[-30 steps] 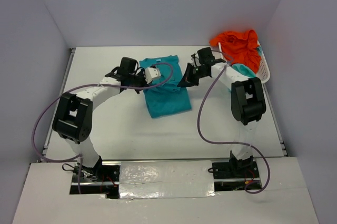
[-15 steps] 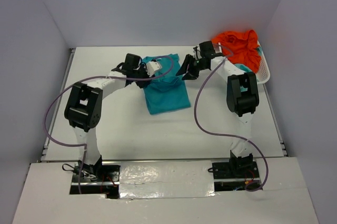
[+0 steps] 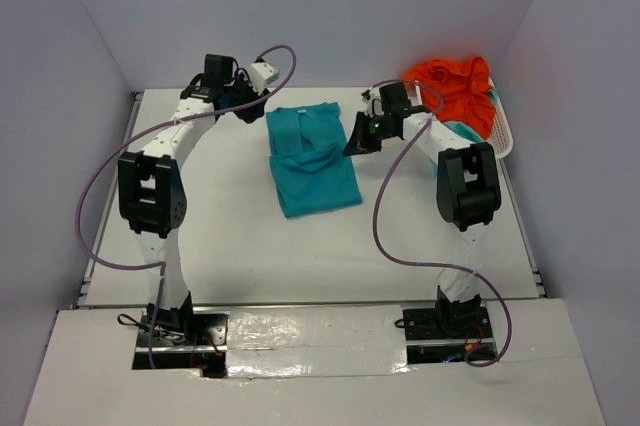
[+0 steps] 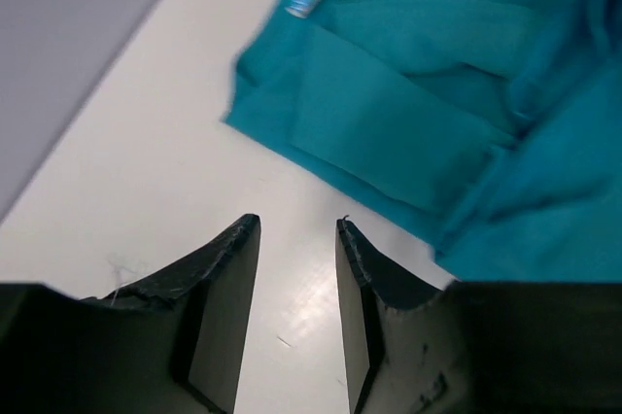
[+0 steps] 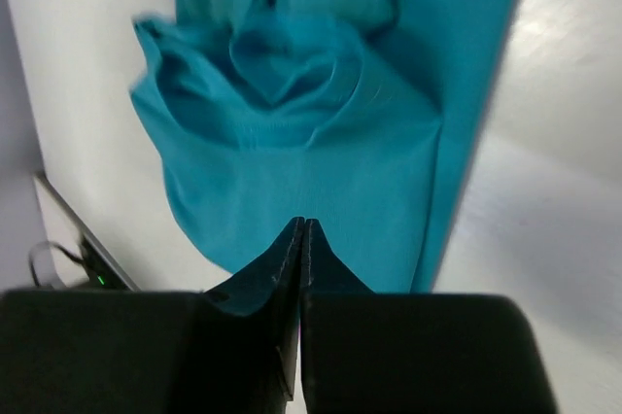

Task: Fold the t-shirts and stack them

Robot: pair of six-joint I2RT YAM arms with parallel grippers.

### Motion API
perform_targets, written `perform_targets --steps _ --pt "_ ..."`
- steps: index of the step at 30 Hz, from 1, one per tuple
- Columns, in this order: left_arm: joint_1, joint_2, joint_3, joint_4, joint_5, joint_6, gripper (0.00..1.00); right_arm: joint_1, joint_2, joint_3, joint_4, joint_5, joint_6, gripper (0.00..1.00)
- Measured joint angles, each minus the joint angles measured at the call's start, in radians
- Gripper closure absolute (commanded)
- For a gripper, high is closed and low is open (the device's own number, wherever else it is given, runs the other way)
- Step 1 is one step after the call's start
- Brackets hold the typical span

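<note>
The teal blue t-shirt (image 3: 312, 158) lies partly folded in the middle of the table, bunched near its centre (image 5: 311, 113). My left gripper (image 3: 247, 106) hovers off the shirt's back left corner. Its jaws (image 4: 296, 239) are open over bare table, with the teal cloth (image 4: 437, 93) just beyond them. My right gripper (image 3: 356, 138) is at the shirt's right edge, its jaws (image 5: 303, 226) shut with nothing seen between them, above the cloth. The orange t-shirt (image 3: 455, 86) is heaped in the basket, with a bit of the mint-aqua t-shirt (image 3: 462, 131) below it.
The white mesh basket (image 3: 504, 134) stands at the table's back right corner against the wall. Purple cables loop from both arms over the table. Grey walls close in the back and both sides.
My left gripper has let go of the teal shirt, opened, and swung back and left off it. The right gripper has stayed at the shirt's right edge and is shut.
</note>
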Motion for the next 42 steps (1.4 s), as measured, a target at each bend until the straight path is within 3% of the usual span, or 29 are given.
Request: perform_targets --steps 5,9,19,33,42 --pt "-0.05 -0.159 -0.193 -0.086 0.104 0.021 0.5 0.085 -0.003 -0.082 -0.018 -0.028 -0.033 1.0" --pt "-0.071 -0.189 -0.253 -0.116 0.153 -0.011 0.49 0.157 -0.001 -0.082 -0.008 -0.05 -0.01 1.0" --pt "-0.043 -0.187 -0.202 -0.13 0.149 -0.028 0.49 0.169 0.116 -0.048 -0.002 -0.026 0.031 1.0" --pt "-0.021 -0.138 -0.17 -0.122 0.154 -0.024 0.49 0.138 0.261 0.159 0.008 0.038 0.106 1.0" --pt "-0.039 -0.144 -0.196 -0.136 0.162 0.113 0.48 0.089 0.306 0.259 0.205 0.057 0.32 1.0"
